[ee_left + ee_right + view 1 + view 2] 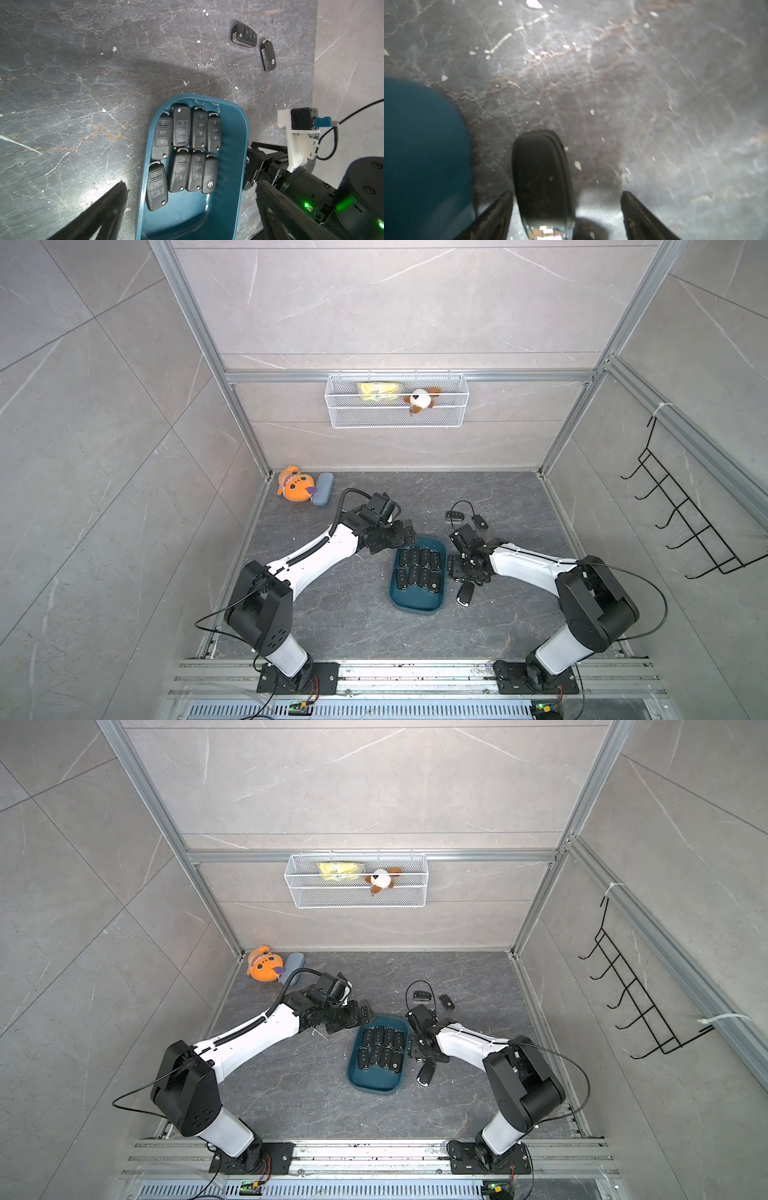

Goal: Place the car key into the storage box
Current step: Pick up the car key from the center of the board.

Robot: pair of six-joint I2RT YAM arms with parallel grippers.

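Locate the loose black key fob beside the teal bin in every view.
In a top view: black plastic car key fob, right of the dark teal plastic storage box.
In a top view: the fob, same spot.
Left wrist: not in it.
Right wrist: close up, beside the box wall.
Shared landmark: the storage box.

three keys outside the box

eight fobs [417, 568] lie in two rows in the storage box [415, 600], toward its far end. just right of the box lies the car key [465, 594]. farther back: a loose key [455, 515], a second key [481, 523] right of it.
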